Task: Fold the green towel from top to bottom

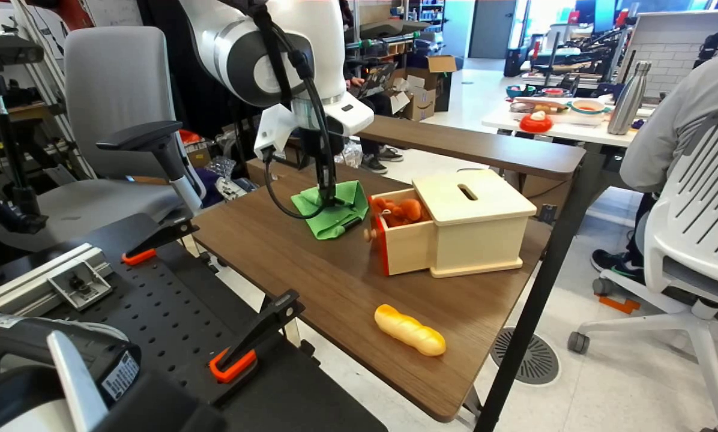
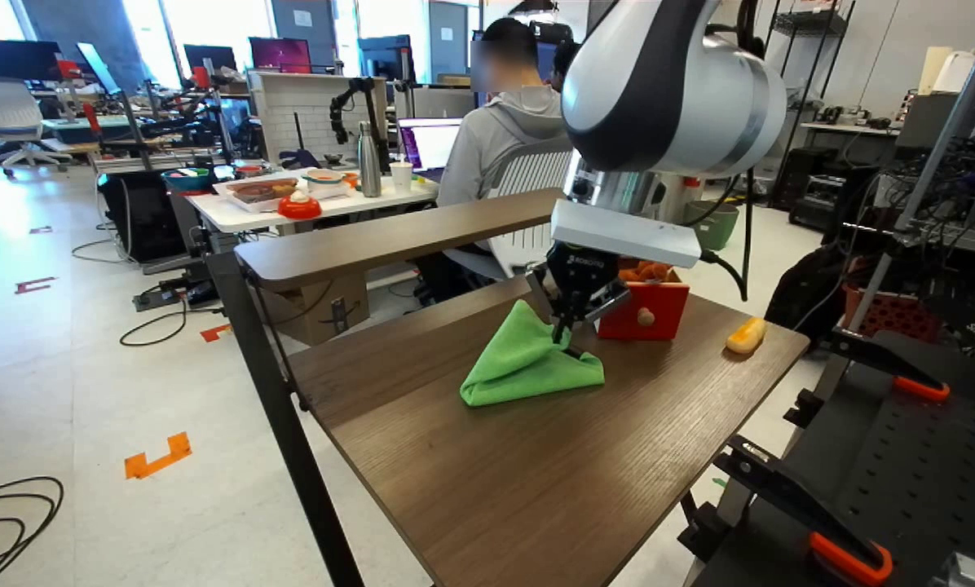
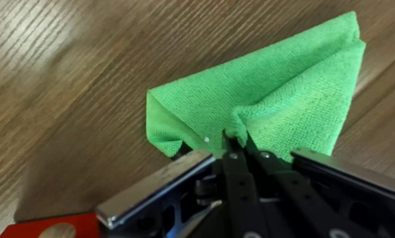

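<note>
1. While pinching the rumpled, bright green cloth towel (image 3: 263, 89) in the black two-fingered tool (image 3: 237, 138), lift gently.
2. Lower evenly onto the part lying on the brown wood-grain surface (image 2: 536, 477).

Pale floor (image 2: 104, 383), bright windows (image 2: 228, 23), grey chair (image 1: 119, 90)

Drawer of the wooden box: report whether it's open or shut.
Open: the drawer juts out from the wooden box, its reddish-orange contents showing.
</note>
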Controlling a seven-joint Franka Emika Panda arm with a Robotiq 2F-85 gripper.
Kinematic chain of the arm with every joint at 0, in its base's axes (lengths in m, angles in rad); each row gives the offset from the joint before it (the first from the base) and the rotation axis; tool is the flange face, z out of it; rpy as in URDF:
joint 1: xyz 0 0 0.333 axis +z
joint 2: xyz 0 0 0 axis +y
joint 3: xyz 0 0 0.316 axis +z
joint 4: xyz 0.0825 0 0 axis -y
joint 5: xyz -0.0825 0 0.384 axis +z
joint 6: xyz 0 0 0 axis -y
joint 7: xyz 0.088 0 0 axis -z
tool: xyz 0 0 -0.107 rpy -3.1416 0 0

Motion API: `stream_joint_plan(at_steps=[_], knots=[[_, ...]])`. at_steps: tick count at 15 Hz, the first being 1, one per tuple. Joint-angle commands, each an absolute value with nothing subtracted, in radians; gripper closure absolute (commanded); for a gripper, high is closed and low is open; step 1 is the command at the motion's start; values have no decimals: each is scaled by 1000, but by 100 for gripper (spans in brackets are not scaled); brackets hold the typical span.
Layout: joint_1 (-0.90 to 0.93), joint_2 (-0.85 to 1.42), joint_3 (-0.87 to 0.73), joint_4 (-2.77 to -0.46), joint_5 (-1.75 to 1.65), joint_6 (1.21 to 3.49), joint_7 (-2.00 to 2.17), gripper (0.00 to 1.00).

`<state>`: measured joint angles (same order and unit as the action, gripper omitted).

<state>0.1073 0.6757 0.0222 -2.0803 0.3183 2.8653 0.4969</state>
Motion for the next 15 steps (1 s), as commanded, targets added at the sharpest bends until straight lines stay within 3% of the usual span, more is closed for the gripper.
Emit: stream_joint_plan(at_steps=[1,6,7,9,15], knots=[[120,717,-3,-2067,321,2863,491,99],[129,758,-26,-2055,316,2854,497,99],[128,761,-26,-2054,318,2847,498,71],[128,758,-28,-2053,317,2835,500,65],[124,740,-22,-2064,322,2829,497,21]])
